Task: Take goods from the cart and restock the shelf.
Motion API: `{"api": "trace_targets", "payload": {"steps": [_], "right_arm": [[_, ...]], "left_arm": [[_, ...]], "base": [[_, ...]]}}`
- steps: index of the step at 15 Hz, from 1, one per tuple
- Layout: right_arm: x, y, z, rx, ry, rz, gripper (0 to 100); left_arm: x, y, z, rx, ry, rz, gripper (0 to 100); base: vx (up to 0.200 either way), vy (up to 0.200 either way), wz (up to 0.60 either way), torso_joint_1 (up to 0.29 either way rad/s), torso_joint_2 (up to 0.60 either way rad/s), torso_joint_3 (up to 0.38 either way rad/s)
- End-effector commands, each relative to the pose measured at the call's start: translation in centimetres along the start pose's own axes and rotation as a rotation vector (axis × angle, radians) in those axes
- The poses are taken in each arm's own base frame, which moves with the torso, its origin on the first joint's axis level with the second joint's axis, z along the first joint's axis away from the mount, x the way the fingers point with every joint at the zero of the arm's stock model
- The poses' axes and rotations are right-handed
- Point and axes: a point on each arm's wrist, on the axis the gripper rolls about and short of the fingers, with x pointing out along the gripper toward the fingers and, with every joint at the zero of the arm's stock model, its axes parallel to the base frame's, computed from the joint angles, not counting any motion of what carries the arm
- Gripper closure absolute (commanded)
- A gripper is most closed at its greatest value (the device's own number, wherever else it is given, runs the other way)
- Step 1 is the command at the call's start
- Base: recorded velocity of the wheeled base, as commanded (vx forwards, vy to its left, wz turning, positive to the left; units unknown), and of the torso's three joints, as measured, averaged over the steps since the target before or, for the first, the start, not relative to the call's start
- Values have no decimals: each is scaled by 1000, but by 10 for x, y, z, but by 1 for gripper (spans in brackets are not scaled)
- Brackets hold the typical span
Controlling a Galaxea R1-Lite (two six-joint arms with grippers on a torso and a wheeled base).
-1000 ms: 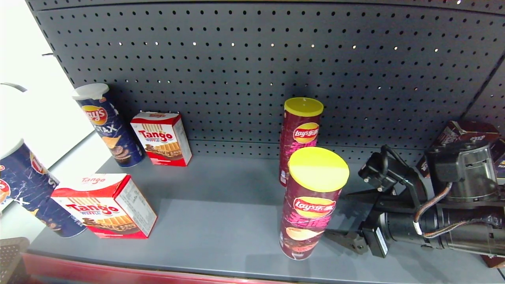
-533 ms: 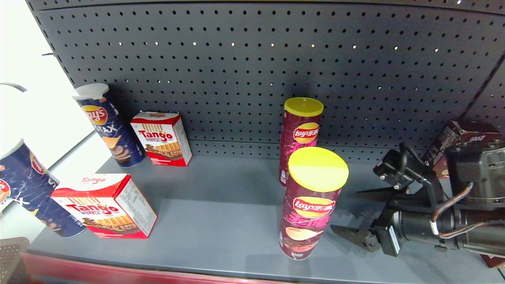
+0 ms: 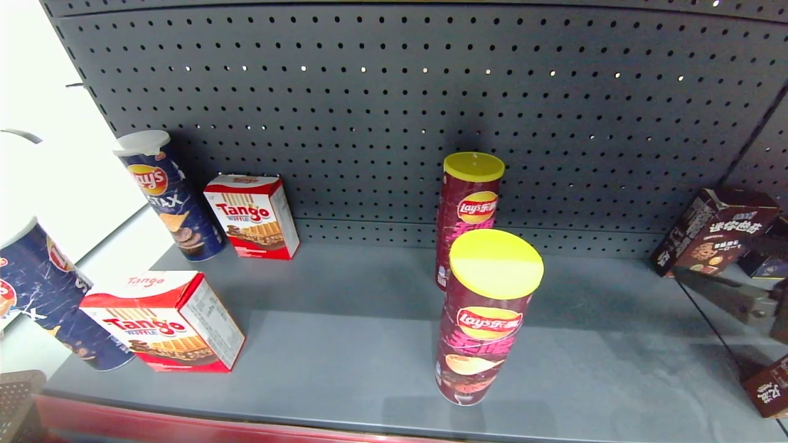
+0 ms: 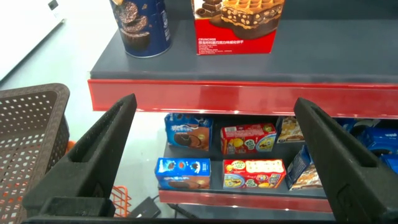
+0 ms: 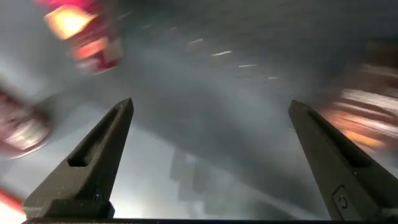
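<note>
2 maroon chip cans: front can (image 3: 486, 326) stands upright near the shelf's front edge; back can (image 3: 469, 209) stands upright right behind it, by the pegboard (image 3: 394, 92). Both have yellow lids; cannot tell if they touch.
Shelf (image 3: 345, 344): grey deck, red front lip.
Blue cans: 1 (image 3: 166, 197) at back left, 1 (image 3: 43, 295) at front left edge.
Wafer boxes: back box (image 3: 253, 215) is just beside the back blue can; front box (image 3: 163, 323) is just beside the front blue can.
Brown boxes: 1 (image 3: 714, 231) at far right back, 1 (image 3: 769, 387) at far right front.
Left gripper (image 4: 214, 101): jaws spread wide, holding nothing. It hangs in front of the red lip, facing a lower shelf of small boxes (image 4: 249, 138).
Right gripper (image 5: 210, 104): jaws spread wide with nothing between them, over the grey deck; surroundings are blurred.
Brown mesh basket (image 4: 31, 124): left of the shelf, near the left gripper; contents not visible.
</note>
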Motion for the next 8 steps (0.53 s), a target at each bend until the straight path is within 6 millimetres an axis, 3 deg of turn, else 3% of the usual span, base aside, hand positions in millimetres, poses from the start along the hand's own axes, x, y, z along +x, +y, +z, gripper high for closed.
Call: {"api": "trace_targets", "payload": {"steps": [1, 2, 3, 8], "right_arm": [[-66, -1, -14, -13, -124, -209, 0], [-92, 9, -34, -26, -158, -285, 0], [-105, 17, -47, -32, -182, -334, 0], [-145, 51, -101, -19, -141, -394, 0]], "left_arm": [[0, 0, 0, 0, 1, -1, 0], [0, 0, 0, 0, 0, 1, 0], [0, 0, 0, 0, 0, 1, 0], [0, 0, 0, 0, 0, 1, 0]], "base": [[0, 0, 0, 0, 0, 0], [0, 0, 0, 0, 0, 0], [0, 0, 0, 0, 0, 0], [0, 0, 0, 0, 0, 0]]}}
